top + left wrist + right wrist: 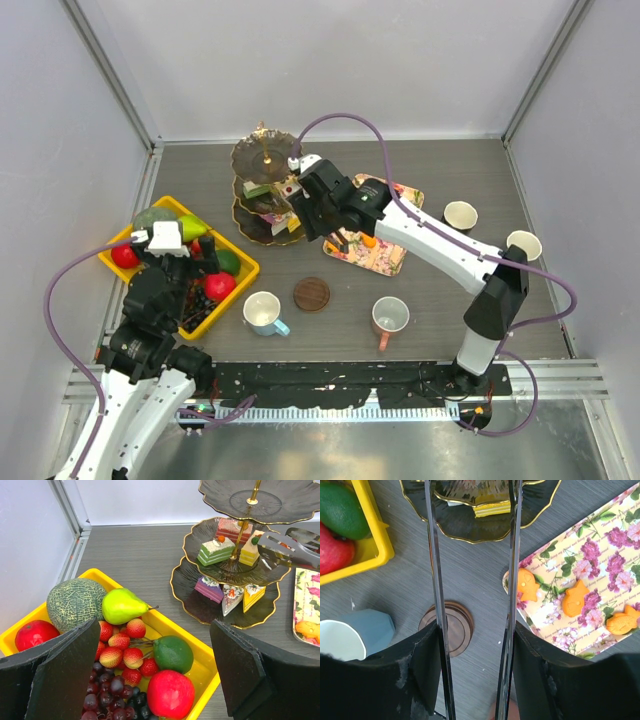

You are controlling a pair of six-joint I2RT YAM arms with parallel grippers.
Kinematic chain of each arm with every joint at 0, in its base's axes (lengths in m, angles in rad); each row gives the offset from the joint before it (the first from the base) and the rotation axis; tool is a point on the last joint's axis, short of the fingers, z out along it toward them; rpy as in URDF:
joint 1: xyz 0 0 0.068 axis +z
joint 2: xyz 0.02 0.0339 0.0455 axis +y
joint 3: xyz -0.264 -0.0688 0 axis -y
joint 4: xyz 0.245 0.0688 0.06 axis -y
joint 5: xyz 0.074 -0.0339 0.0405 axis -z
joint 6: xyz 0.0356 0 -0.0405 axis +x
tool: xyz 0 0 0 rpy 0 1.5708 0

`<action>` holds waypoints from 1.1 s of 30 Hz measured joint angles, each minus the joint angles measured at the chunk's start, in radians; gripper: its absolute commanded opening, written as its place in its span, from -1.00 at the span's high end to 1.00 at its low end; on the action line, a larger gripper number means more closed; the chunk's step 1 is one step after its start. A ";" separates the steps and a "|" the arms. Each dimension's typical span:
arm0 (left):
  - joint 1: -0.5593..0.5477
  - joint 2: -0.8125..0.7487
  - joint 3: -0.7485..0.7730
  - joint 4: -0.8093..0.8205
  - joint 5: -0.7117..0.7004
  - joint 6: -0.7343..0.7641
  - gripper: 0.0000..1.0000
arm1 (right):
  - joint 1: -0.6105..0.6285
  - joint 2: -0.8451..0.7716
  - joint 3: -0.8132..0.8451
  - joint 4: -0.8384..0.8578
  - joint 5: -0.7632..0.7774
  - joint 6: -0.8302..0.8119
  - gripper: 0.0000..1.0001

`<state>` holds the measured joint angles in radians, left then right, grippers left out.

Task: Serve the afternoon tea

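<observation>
**Tongs at the stand, four mugs out**

Top view: the three-tier stand [262, 160] sits at upper centre. The right claw [305, 200] is beside it, above the tray [390, 258]. Four mugs [263, 312] and a stack of coasters fill the lower and right table. The left claw [165, 262] hangs over the crate [245, 268].

Left wrist: only here can the cake slices [216, 550] be counted, three on the middle tier and three on the bottom. The left claw is spread wide and empty. The tongs [287, 547] are at the middle tier.

Right wrist: only here do three pastries [575, 600] show on the tray. The right claw is half closed, clamping the tongs' two blades.

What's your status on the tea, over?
Left claw open over yellow crate. Right claw gripping tongs, tips over stand. Orange pastries on tray. Nothing blocking.
</observation>
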<state>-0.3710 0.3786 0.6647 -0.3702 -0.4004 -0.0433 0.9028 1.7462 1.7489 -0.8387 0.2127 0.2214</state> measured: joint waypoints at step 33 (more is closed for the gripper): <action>0.000 -0.002 0.000 0.000 0.000 0.000 -0.98 | 0.043 0.128 0.028 0.121 -0.017 0.056 -0.29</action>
<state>-0.3710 0.3763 0.6647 -0.3698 -0.4004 -0.0433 0.9455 1.8744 1.7767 -0.7177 0.1959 0.2779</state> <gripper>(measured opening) 0.991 0.623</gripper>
